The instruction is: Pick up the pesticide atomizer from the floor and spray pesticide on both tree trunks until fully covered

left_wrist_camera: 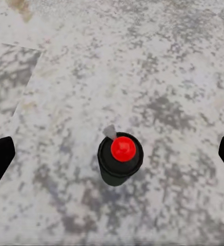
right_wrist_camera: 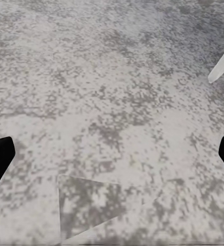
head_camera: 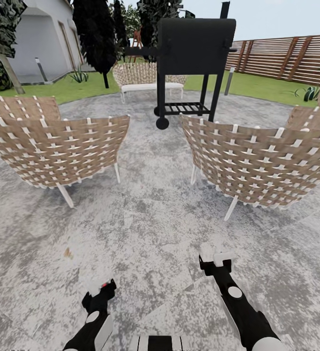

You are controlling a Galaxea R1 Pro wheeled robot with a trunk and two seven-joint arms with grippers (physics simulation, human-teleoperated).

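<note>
The pesticide atomizer (left_wrist_camera: 119, 158), a black canister with a red top, stands upright on the grey paved patio. It sits straight below my left gripper (left_wrist_camera: 112, 156), midway between the fingers and apart from both. In the head view only its red top (head_camera: 104, 284) peeks out at my left gripper (head_camera: 100, 291), low on the left. My right gripper (head_camera: 216, 261) hangs open over bare paving, holding nothing. A tree with a pale leaning trunk (head_camera: 9, 70) stands on the lawn at the far left.
Two woven chairs (head_camera: 57, 146) (head_camera: 257, 161) stand ahead on the left and right, with a gap between them. Behind the gap are a black grill (head_camera: 194, 58) and a woven bench (head_camera: 145, 78). Dark cone-shaped trees (head_camera: 96, 34) and a slatted fence (head_camera: 287, 56) line the back.
</note>
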